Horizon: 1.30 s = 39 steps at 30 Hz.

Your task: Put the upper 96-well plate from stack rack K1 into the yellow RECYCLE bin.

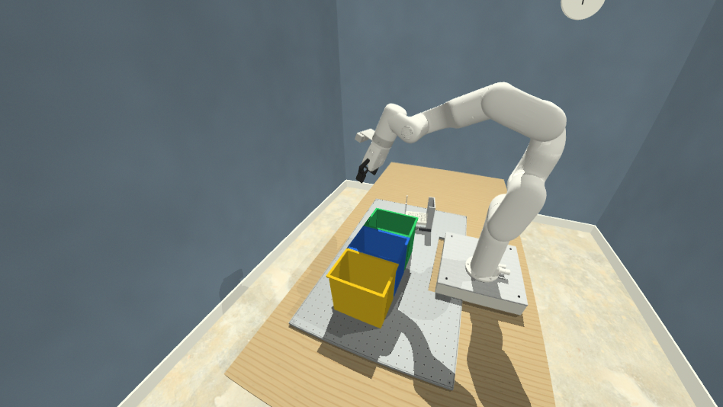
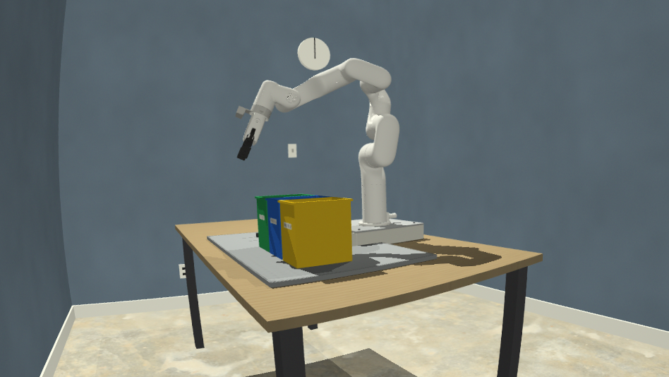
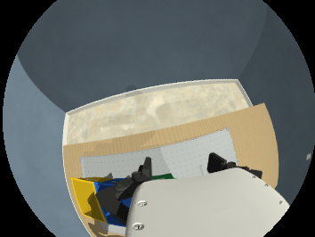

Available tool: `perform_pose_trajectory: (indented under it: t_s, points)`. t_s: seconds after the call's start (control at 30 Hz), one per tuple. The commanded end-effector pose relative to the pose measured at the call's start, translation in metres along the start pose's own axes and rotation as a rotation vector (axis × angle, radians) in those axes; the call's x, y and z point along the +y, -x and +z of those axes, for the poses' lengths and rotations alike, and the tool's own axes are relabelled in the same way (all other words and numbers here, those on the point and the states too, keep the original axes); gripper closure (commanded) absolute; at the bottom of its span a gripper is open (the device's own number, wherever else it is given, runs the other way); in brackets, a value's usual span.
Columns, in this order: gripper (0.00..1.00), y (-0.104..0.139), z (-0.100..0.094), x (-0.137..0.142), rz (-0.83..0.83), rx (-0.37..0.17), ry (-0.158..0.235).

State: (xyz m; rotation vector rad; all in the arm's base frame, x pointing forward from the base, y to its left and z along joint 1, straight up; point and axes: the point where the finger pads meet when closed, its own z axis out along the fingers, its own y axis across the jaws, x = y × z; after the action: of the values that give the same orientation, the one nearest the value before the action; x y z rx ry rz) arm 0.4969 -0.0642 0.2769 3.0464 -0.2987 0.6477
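Working left to right in the top view, you are looking first at the hand (image 1: 362, 171), which is hanging high in the air with its fingers spread wide and nothing between them. It is tilting down and away from the arm's base, high above the worktop, so everything the task concerns is sitting well below it and back toward the base.

Lowest and farthest back from the hand is the yellow bin (image 1: 360, 293), the one you are aiming for. It is standing upright at the near end of a tight row, touching the blue bin (image 1: 381, 250), with the green bin (image 1: 392, 222) closest beneath the hand. The three are probably packed side by side to make the choice harder and to make a careless pass likely to tip one, which is why a drop from above seems the safer course.

Just right of the green bin, you are seeing the stack rack K1 (image 1: 431, 211), a thin upright post with a plate (image 1: 417, 216) showing as a pale dotted patch behind the bin's rim. The view is too small to tell the upper plate from the lower one, so treat that as unconfirmed.

Each bin is carrying a small white label on its end face in the exterior view; the yellow one (image 2: 287, 226) is too small to read.
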Motion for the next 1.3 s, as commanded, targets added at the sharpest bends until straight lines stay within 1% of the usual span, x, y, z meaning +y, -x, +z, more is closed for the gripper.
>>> perform_pose_trajectory:
  t_s: [0.0,0.03,0.1,0.13,0.17,0.23,0.3,0.33,0.4,0.47,0.5,0.57,0.6,0.67,0.7,0.73,0.8,1.0,1.17,1.23,1.27]
  points:
    - [0.00,0.014,-0.001,-0.008,-0.023,-0.052,-0.004]
    - [0.00,0.019,-0.001,-0.011,-0.037,-0.082,-0.004]
    - [0.00,0.019,-0.001,-0.011,-0.037,-0.082,-0.004]
    - [0.00,0.024,-0.001,-0.014,-0.051,-0.113,-0.005]
    - [0.00,0.028,-0.001,-0.016,-0.057,-0.124,-0.006]
    - [0.00,0.033,-0.001,-0.017,-0.056,-0.125,-0.007]
    - [0.00,0.042,-0.002,-0.022,-0.085,-0.185,-0.008]
    - [0.00,0.046,-0.003,-0.024,-0.090,-0.197,-0.009]
    - [0.00,0.051,-0.003,-0.025,-0.090,-0.197,-0.010]
    - [0.00,0.060,-0.005,-0.029,-0.118,-0.257,-0.010]
    - [0.00,0.065,-0.006,-0.031,-0.124,-0.269,-0.011]
    - [0.00,0.070,-0.007,-0.032,-0.124,-0.269,-0.011]
    - [0.00,0.075,-0.008,-0.034,-0.138,-0.299,-0.012]
    - [0.00,0.075,-0.008,-0.034,-0.138,-0.299,-0.012]
    - [0.00,0.079,-0.010,-0.036,-0.153,-0.330,-0.012]
    - [0.00,0.084,-0.011,-0.037,-0.158,-0.342,-0.012]
    - [0.00,0.089,-0.012,-0.039,-0.158,-0.342,-0.013]
    - [0.00,0.098,-0.012,-0.010,-0.344,-0.409,-0.044]
    - [0.00,0.105,-0.012,0.014,-0.356,-0.414,-0.047]
    - [0.00,0.105,-0.012,0.014,-0.356,-0.414,-0.047]
    - [0.00,0.106,-0.012,0.019,-0.356,-0.413,-0.047]
